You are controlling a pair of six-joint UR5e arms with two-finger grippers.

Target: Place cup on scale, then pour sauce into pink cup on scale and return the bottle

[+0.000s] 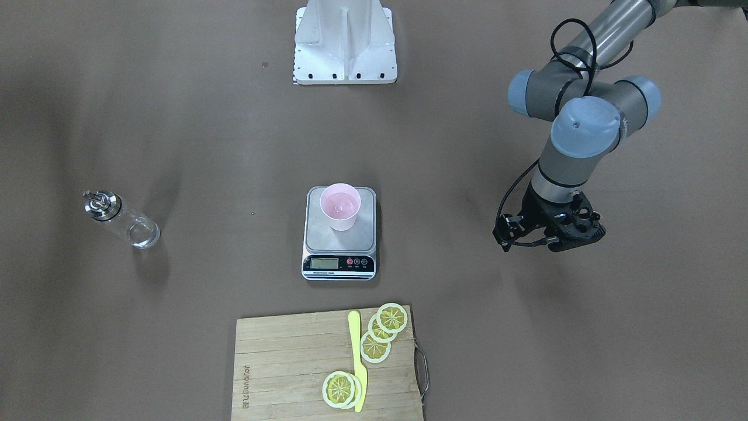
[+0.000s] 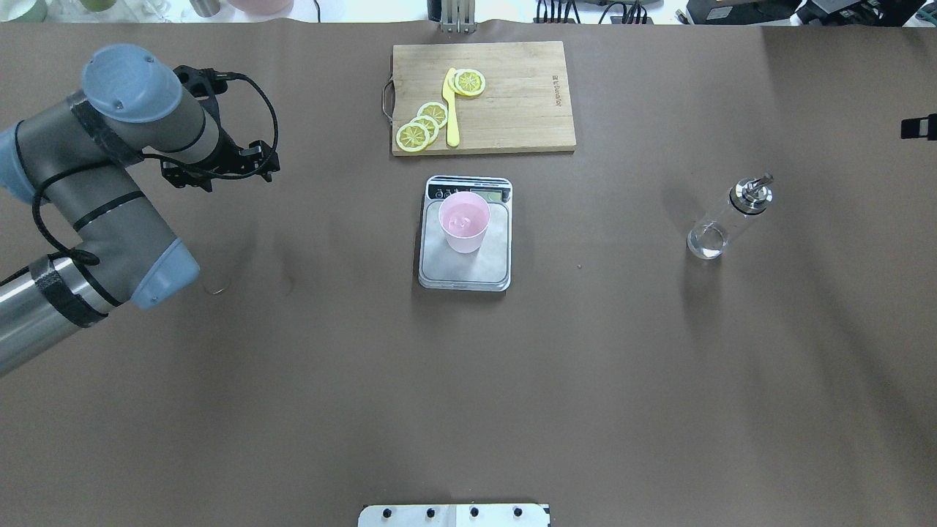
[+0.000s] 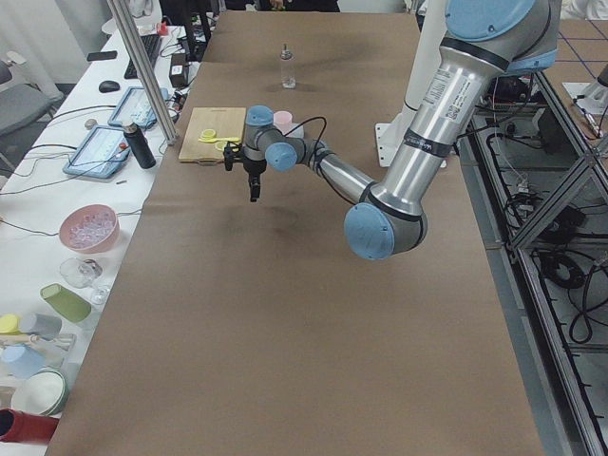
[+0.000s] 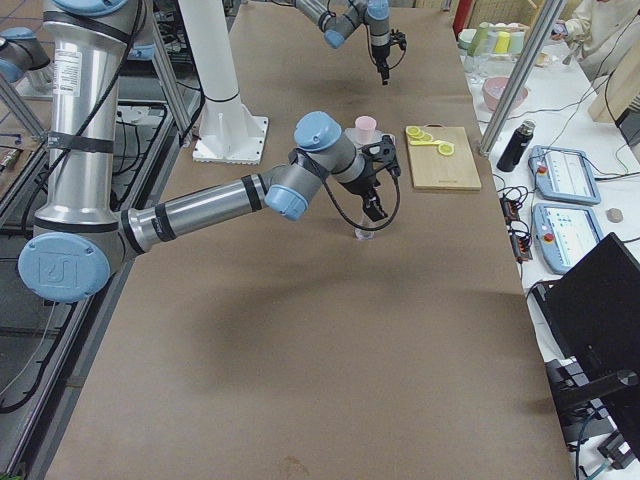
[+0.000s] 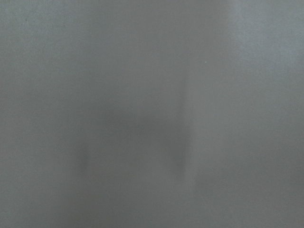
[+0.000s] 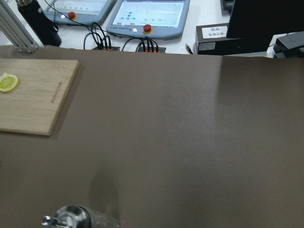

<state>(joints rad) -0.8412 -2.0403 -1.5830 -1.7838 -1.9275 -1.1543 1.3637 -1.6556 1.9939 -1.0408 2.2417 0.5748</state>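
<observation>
The pale pink cup stands upright on the silver platform of the scale, in the middle of the table; it also shows in the overhead view. The clear glass bottle with its metal spout stands alone on the robot's right, apart from the scale. My left gripper hangs empty over bare table far to the scale's left side; two separate finger shadows suggest it is open. My right gripper shows only in the exterior right view, high above the table; it is open.
A wooden cutting board with lemon slices and a yellow knife lies just beyond the scale. The robot's white base plate is at the near edge. Tablets and cables lie past the table's far edge.
</observation>
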